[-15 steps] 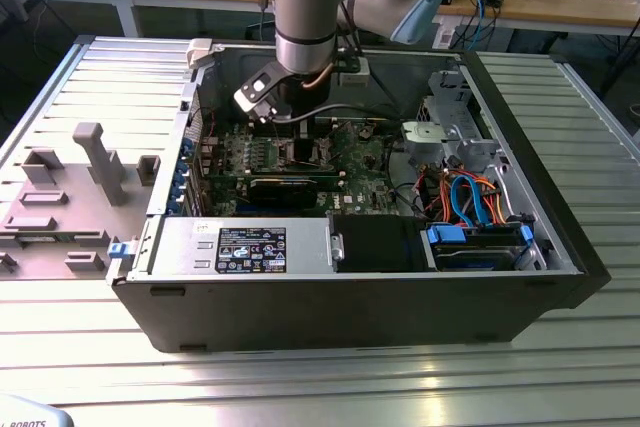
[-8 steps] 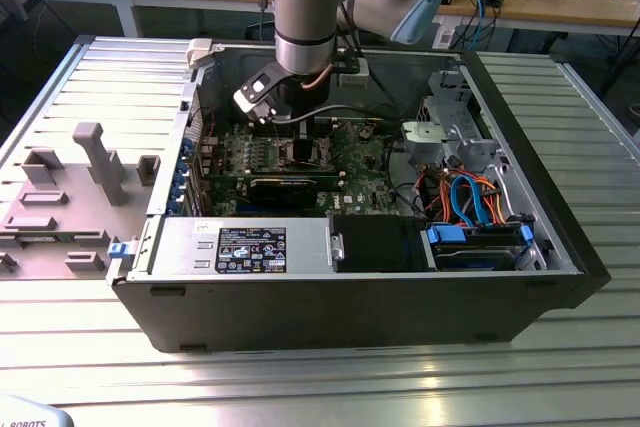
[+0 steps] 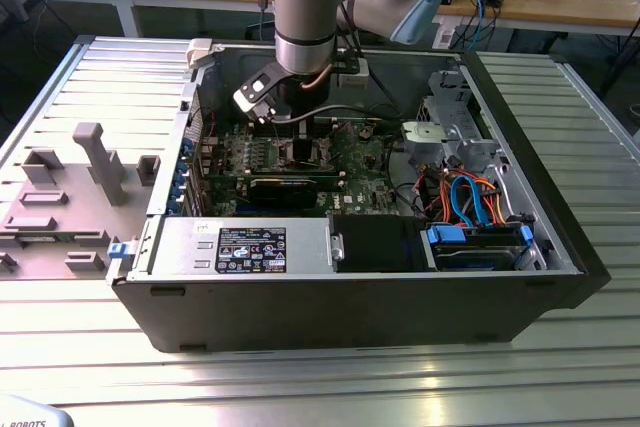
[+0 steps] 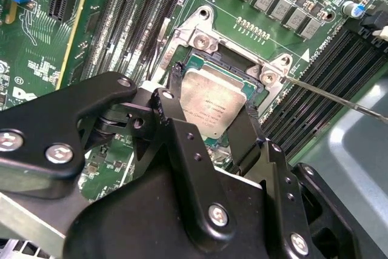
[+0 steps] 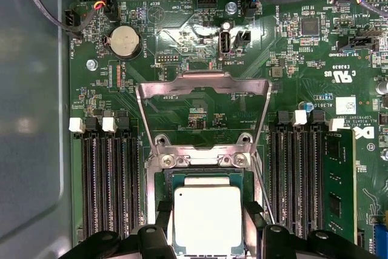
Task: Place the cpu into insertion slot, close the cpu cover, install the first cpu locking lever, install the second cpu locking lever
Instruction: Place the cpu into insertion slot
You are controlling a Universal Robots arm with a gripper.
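The gripper (image 4: 212,106) pinches the cpu (image 5: 208,221) by opposite edges, seemingly seated in the insertion slot (image 5: 206,178). The cpu cover (image 5: 203,78) stands open, and the locking levers (image 4: 330,94) look unfastened.

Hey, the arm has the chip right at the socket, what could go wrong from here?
The pincer grips the chip by two edges at the socket; if it is let go tilted or off-square, it may not seat and could damage the socket. The cover lies swung open beyond the socket; closing it on a badly seated chip could jam it.
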